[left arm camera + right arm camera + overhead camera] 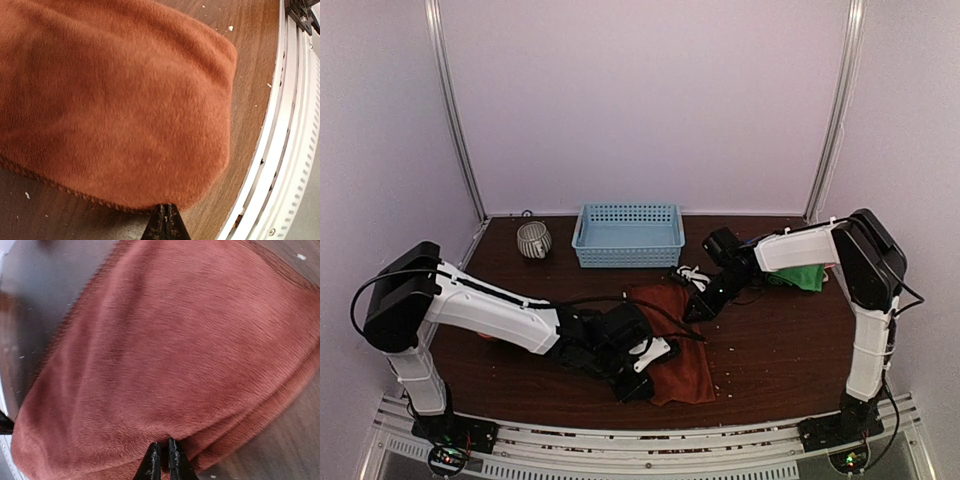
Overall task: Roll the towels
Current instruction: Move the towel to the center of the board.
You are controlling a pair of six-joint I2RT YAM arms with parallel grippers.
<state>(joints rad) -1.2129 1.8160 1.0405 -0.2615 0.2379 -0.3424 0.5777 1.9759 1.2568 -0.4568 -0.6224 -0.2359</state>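
A rust-red towel [682, 362] lies spread on the dark table between the two arms. My left gripper [638, 385] is at its near edge. In the left wrist view the fingertips [166, 207] are pressed together on the rim of the towel [115, 100], which bulges up in a soft fold. My right gripper [698, 300] is at the towel's right edge, toward the far end. In the right wrist view its tips [162, 446] stand almost together with a pinch of the towel [175, 340] between them. A bright green towel [800, 277] lies bunched behind the right arm.
A light blue lattice basket [628, 256] stands at the back centre, with a small patterned bowl [532, 240] to its left. A bit of orange cloth [487, 337] shows under the left arm. The white rail [295, 150] runs along the table's near edge, close to the left gripper.
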